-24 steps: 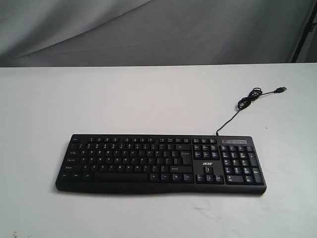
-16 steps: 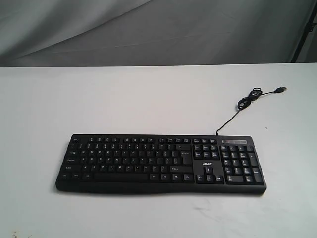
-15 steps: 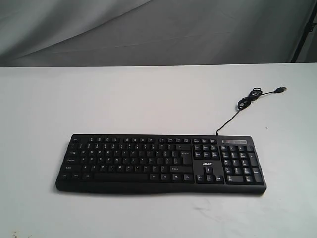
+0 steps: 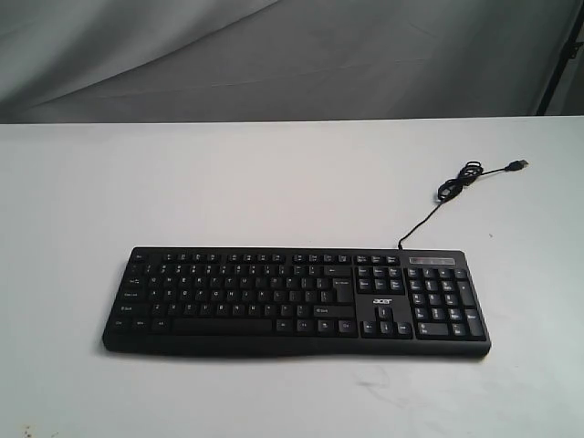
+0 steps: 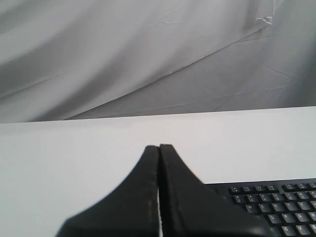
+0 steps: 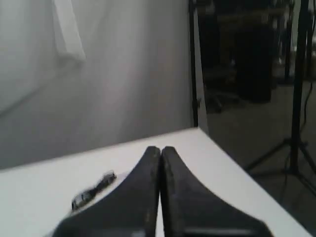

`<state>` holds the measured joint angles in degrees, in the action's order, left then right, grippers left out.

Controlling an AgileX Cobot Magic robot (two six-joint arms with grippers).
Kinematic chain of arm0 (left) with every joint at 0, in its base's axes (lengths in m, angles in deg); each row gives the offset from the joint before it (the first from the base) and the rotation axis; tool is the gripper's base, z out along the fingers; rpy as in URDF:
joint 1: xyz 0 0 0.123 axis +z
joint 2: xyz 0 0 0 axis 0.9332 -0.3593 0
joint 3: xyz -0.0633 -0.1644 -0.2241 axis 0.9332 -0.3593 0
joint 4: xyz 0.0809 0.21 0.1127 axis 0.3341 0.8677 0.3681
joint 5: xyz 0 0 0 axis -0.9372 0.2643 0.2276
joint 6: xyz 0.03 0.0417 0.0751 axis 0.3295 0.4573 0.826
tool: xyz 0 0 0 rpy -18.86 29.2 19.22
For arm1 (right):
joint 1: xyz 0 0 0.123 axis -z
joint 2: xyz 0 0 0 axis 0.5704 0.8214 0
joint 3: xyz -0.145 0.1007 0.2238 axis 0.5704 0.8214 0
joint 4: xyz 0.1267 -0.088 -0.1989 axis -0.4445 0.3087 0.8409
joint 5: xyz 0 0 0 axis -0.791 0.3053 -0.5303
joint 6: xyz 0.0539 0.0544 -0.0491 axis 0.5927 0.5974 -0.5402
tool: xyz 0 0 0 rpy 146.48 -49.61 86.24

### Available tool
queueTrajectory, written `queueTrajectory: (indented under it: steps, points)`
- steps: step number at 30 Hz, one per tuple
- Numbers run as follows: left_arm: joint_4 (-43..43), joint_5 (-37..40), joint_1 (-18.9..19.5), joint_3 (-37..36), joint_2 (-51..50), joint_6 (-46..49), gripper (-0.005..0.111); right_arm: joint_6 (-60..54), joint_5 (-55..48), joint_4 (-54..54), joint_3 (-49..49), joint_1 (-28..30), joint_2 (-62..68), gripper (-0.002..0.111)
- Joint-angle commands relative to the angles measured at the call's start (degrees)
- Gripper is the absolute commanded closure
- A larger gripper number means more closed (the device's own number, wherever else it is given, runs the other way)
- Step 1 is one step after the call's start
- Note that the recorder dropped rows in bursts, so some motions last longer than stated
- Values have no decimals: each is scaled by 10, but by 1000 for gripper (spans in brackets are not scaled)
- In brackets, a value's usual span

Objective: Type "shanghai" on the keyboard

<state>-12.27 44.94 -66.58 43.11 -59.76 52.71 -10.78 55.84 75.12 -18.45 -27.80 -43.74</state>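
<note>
The wide, flat black keyboard (image 4: 297,301) lies flat on my white table (image 4: 274,182), its thin black cable (image 4: 436,208) looping behind. My left gripper (image 5: 159,147) hangs near a keyboard corner, fingers clenched together on nothing; my right gripper (image 6: 161,148), likewise pressed closed, holds nothing.

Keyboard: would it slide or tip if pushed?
Probably stiff and unlikely to tip: the keyboard is wide and lies flat on the table. A sideways push may slide it; its thin cable lies slack and likely won't hold it.
</note>
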Motion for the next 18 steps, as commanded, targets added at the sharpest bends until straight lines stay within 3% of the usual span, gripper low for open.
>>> queueTrajectory:
  steps: [1,8,13,16,18]
  points:
    - [0,-3,-4,-1,1,-2,107,-1,122,-18,2,3,-2,108]
    - [0,-3,-4,-1,1,-2,107,12,230,-24,2,3,-2,108]
    - [0,-3,-4,-1,1,-2,107,224,266,-14,2,3,-2,108]
    - [0,-3,-4,-1,1,-2,107,331,278,118,-15,3,1,108]
    - [0,-3,-4,-1,1,-2,107,444,286,295,-57,3,35,108]
